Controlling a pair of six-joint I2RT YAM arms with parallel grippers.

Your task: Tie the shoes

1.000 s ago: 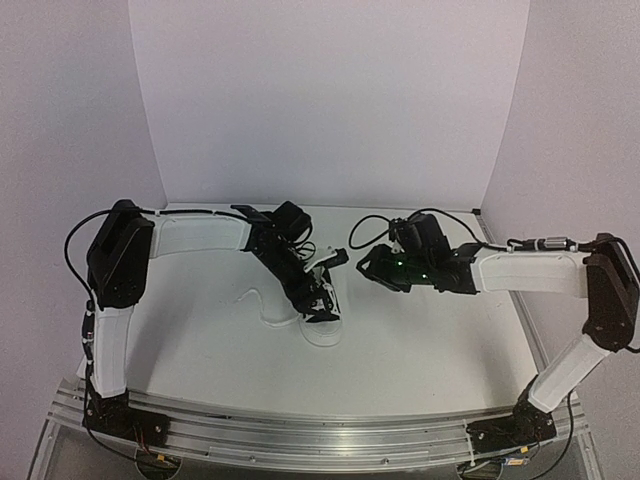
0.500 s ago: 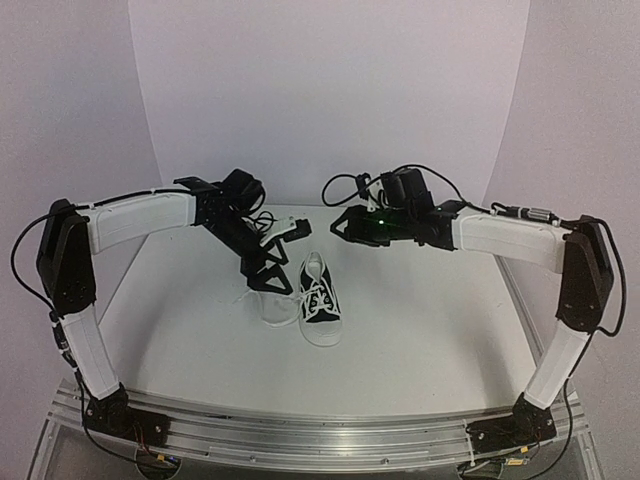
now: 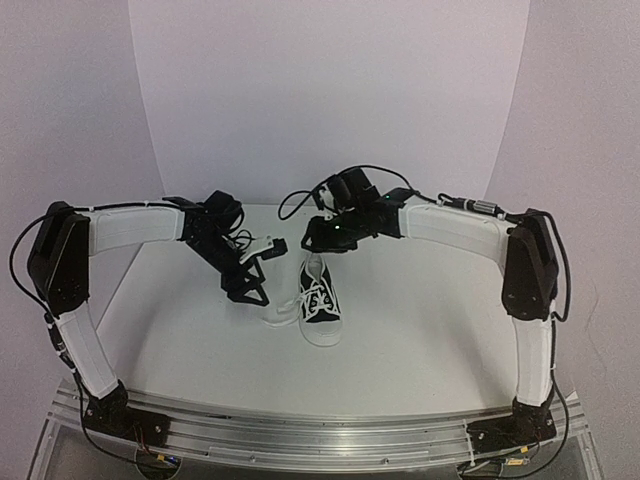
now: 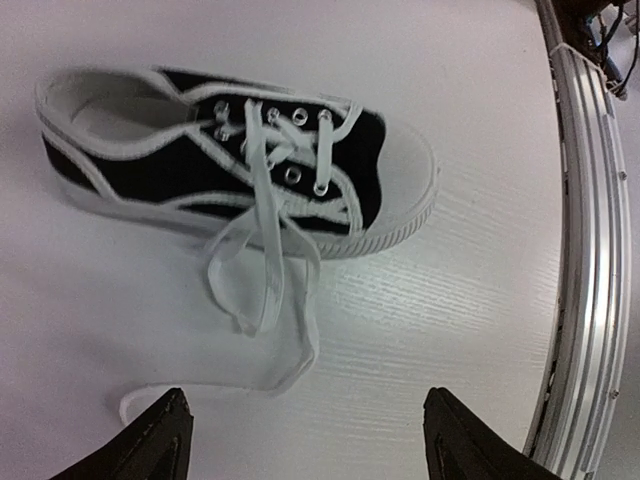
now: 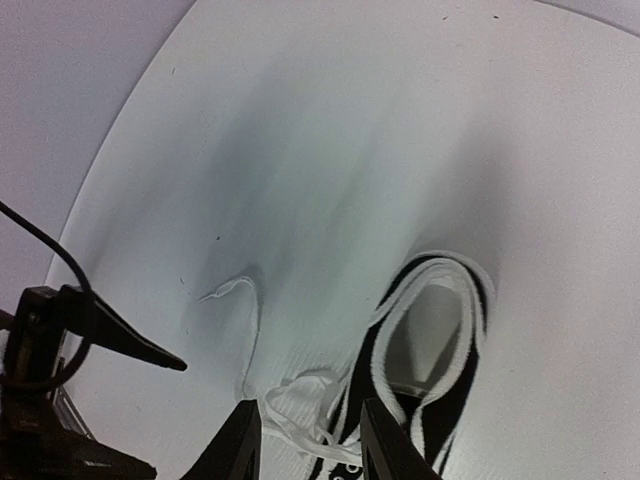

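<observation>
The sneaker (image 3: 320, 306) lies on the table (image 3: 420, 330), toe toward the near edge, heel away. Its loose laces (image 4: 262, 285) spill out to the left, toward your left gripper (image 4: 305, 395), the nearer one, fingers spread wide and empty. Your right gripper (image 5: 312, 405) hangs over the heel, fingers parted, holding nothing. That wrist view cuts off the toe, and you can't tell whether any knot exists.

White counter (image 3: 420, 340), plain booth
Pale wall panels (image 3: 330, 100) enclose the evenly lit counter on three sides; an aluminium rail (image 3: 320, 436) edges its near side.
</observation>
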